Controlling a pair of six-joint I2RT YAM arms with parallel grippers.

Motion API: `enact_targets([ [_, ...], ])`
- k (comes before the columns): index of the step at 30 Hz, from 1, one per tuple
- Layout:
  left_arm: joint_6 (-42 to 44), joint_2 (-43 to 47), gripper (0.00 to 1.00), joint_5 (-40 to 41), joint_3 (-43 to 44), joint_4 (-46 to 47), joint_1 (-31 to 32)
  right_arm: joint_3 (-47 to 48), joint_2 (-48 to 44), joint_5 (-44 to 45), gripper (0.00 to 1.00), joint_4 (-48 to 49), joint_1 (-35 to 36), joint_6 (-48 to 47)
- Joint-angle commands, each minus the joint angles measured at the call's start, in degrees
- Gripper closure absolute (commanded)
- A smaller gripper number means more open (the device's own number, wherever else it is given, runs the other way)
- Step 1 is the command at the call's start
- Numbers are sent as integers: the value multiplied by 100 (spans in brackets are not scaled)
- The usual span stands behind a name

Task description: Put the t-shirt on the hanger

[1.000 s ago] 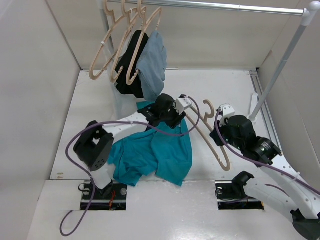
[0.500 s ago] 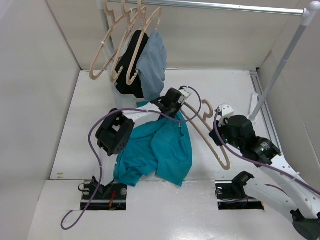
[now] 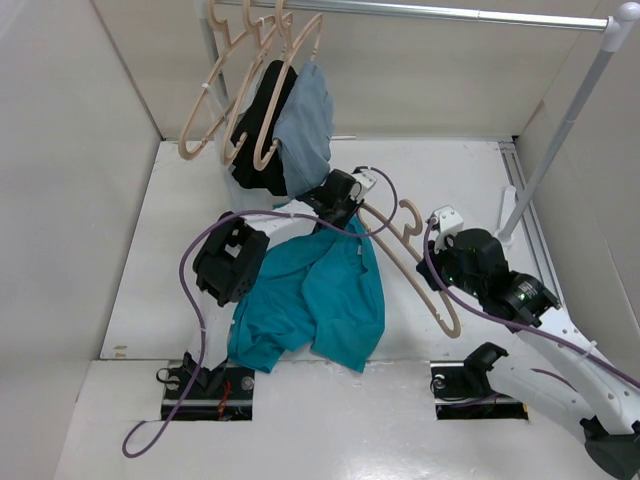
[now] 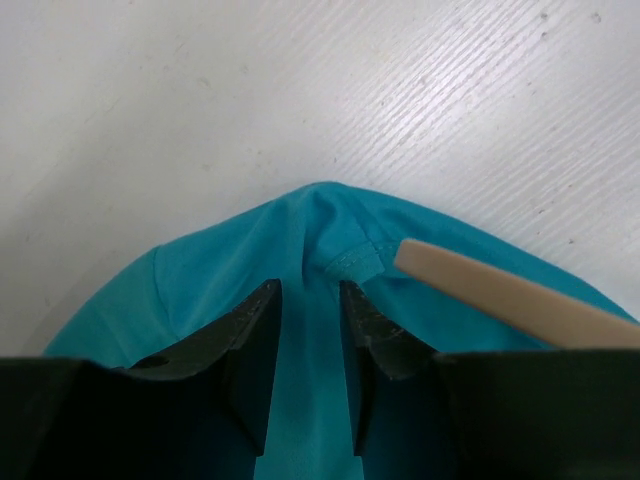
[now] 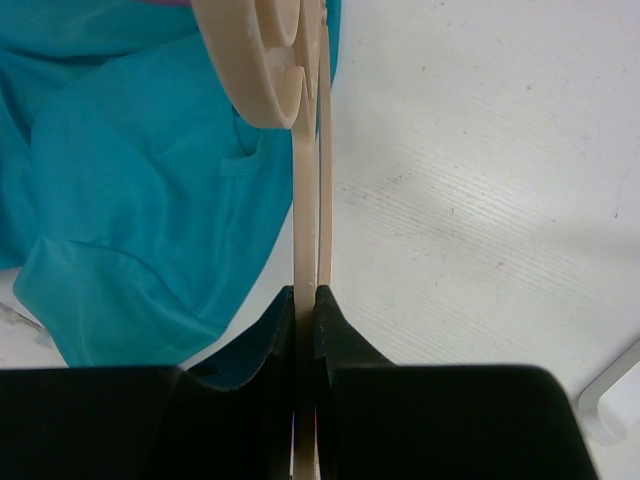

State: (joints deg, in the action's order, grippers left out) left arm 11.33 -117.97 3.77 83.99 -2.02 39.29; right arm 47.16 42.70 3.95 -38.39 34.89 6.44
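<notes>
The teal t-shirt (image 3: 320, 290) lies crumpled on the white table in front of the left arm. My left gripper (image 3: 338, 200) is at the shirt's far edge. In the left wrist view a ridge of t-shirt (image 4: 220, 280) cloth runs between the narrowed fingers of my left gripper (image 4: 308, 288), which is closing on it. One tip of the beige hanger (image 4: 500, 295) rests on the cloth just right of them. The hanger (image 3: 400, 260) lies slanted beside the shirt. My right gripper (image 3: 437, 270) is shut on its thin bar, as the right wrist view shows: gripper (image 5: 305, 292), hanger (image 5: 260, 60).
A metal rail (image 3: 430, 12) crosses the back and carries several spare beige hangers (image 3: 205, 115), a black garment (image 3: 262, 120) and a grey-blue garment (image 3: 305, 125). Its slanted white post (image 3: 560, 140) stands at the right. White walls close in the left and back sides.
My left gripper has moved toward the back of the table to the shirt's far edge and its jaws have narrowed on the cloth. The left elbow swung right. The right arm barely moved.
</notes>
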Motion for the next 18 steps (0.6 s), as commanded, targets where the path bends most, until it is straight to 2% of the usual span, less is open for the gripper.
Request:
enact_targets([
  [1,80,-68,73,-401,303,220,-114,92,-42,-122,100,534,-18,-99],
  [8,299,-121,72,-983,303,158,-167,145,11,-70,100,482,-18,-151],
  [18,641,187,73,-1221,-40,-18,-167,338,301,-69,100,482,-18,-327],
])
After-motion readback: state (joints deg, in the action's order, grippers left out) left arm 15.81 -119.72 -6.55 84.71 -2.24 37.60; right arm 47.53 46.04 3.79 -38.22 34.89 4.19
